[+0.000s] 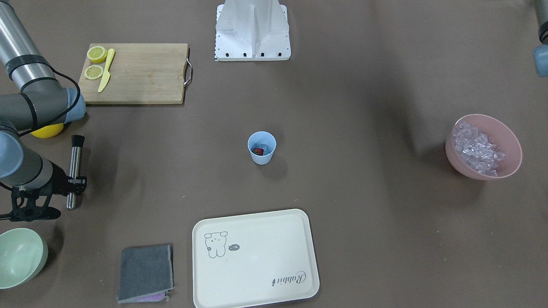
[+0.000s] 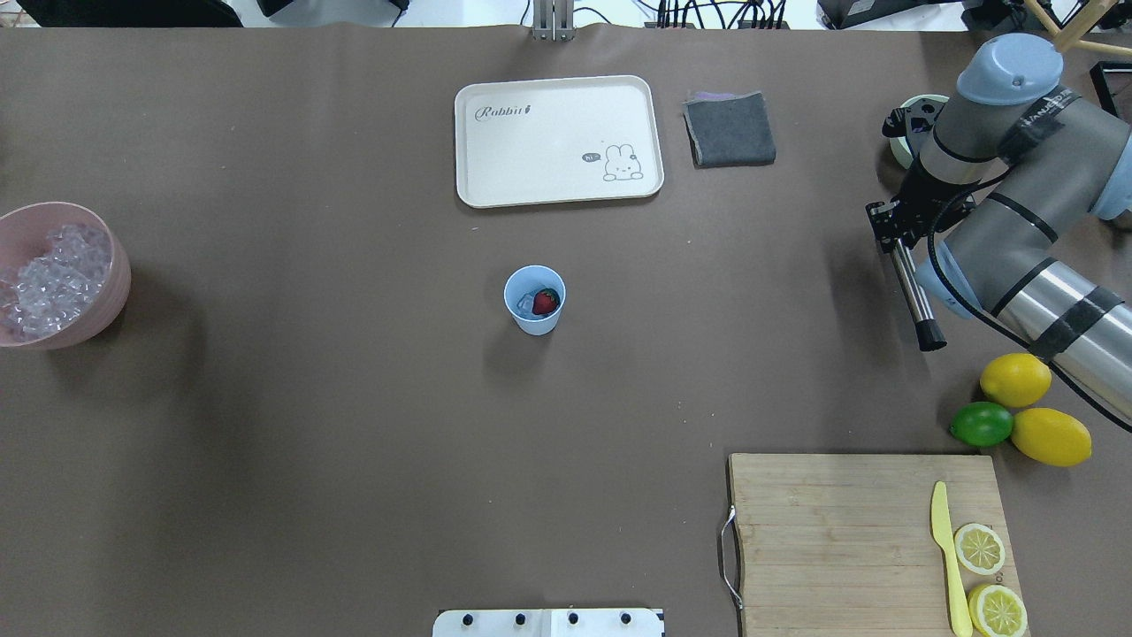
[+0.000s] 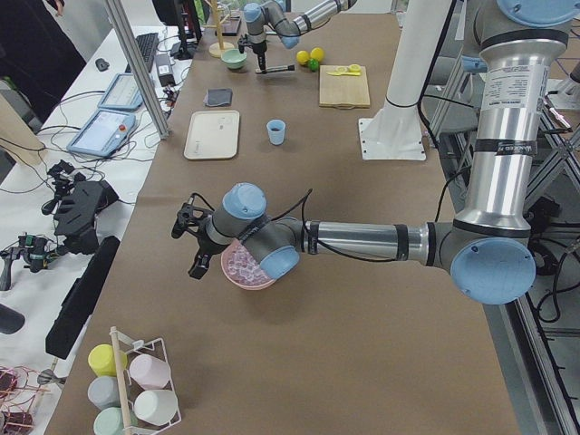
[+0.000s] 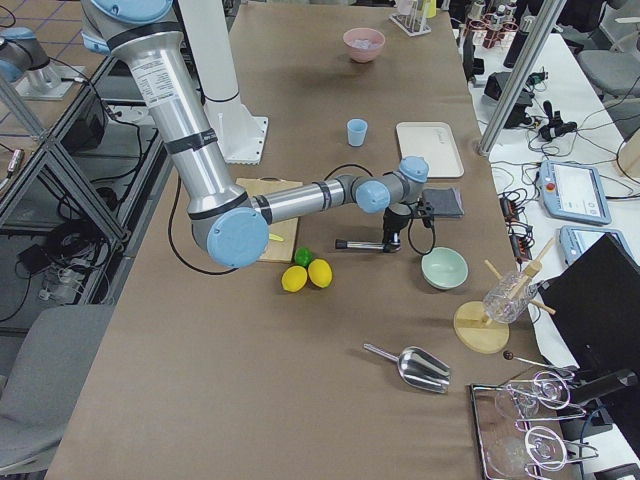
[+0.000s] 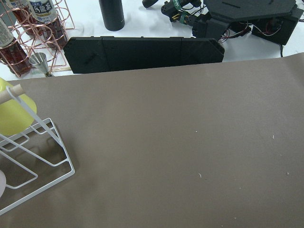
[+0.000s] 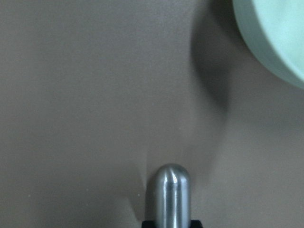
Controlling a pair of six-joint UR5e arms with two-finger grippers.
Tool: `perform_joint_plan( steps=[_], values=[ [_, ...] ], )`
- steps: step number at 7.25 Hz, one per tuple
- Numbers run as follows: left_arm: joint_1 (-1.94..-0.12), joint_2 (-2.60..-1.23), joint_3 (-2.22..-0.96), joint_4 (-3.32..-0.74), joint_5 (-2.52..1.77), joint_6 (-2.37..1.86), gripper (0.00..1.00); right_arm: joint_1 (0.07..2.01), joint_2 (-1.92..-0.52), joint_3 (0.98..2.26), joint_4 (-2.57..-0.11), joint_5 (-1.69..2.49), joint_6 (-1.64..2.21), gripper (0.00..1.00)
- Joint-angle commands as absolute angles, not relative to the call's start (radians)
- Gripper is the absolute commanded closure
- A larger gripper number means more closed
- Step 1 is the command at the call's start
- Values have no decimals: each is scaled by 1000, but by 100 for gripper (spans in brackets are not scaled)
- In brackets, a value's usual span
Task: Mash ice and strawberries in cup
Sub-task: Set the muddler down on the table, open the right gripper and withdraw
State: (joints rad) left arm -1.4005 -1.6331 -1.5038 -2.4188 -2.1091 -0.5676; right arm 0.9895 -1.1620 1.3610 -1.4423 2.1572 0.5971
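Observation:
The light-blue cup (image 1: pixel 261 147) stands upright at the table's middle, also in the overhead view (image 2: pixel 534 301). Inside it lie a red strawberry (image 2: pixel 546 302) and a clear ice cube (image 2: pixel 525 304). More ice (image 1: pixel 476 147) fills the pink bowl (image 1: pixel 513 141) on my left side. My right gripper (image 1: pixel 77 182) is opening around a steel muddler (image 1: pixel 75 164) with a black tip, about level, far from the cup. The muddler also shows in the overhead view (image 2: pixel 915 296). My left gripper (image 3: pixel 184 245) shows only in the exterior left view, beside the pink bowl; it is wide open.
A cream tray (image 2: pixel 557 140) and a grey cloth (image 2: pixel 730 129) lie beyond the cup. A pale green bowl (image 1: pixel 19 256) sits by the right gripper. Two lemons (image 2: pixel 1015 379) and a lime (image 2: pixel 982 424) lie near the wooden board (image 2: pixel 840 531), which holds lemon halves and a yellow knife (image 2: pixel 946 557).

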Motion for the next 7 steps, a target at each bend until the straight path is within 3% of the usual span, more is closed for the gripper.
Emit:
perform_joint_plan(
  steps=[1,5,7],
  values=[
    [-1401,-1637,-1505,-2418,-2109,-568,2,1011,-1160,1373,-1439,2164,634,0],
    [-1402,-1637,-1502,-2398,-2229,-529,2,1211,-1183,1463,-1482,2285,521,0],
    [-1446,-1632,-1491,-2405,-2292,-514,2,1332,-1271,1602,-1712,2287,227,0]
  ],
)
